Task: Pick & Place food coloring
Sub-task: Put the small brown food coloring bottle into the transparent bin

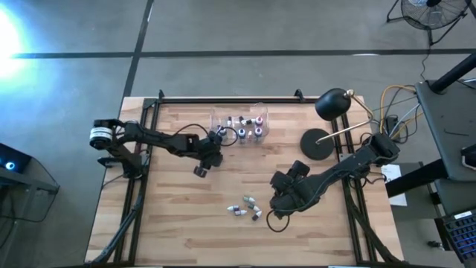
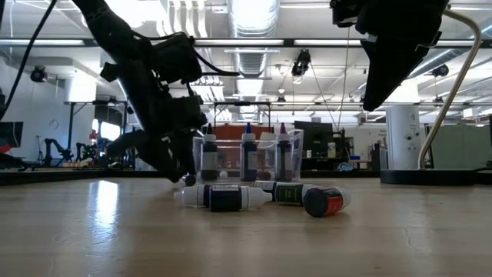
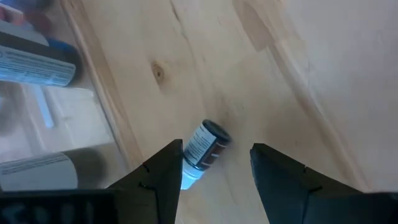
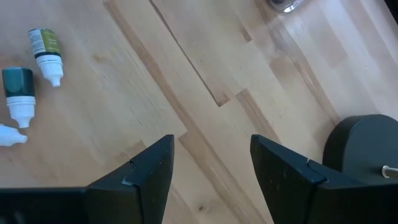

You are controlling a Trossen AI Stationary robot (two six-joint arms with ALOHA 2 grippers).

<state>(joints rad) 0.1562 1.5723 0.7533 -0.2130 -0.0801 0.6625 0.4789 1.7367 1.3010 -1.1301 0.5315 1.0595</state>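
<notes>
Food coloring bottle (image 3: 208,144) lies on the table (image 1: 178,216) below the open, empty left claw (image 3: 214,171).

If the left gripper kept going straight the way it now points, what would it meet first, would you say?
Most likely the small dark-capped bottle lying on the table, which sits between the left gripper's open jaws beside the clear box. Depth is unclear.

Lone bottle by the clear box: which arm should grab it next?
Left. The left gripper hangs open right over that bottle, beside the clear box. The right gripper, also open, sits across the table near the loose bottles.
</notes>
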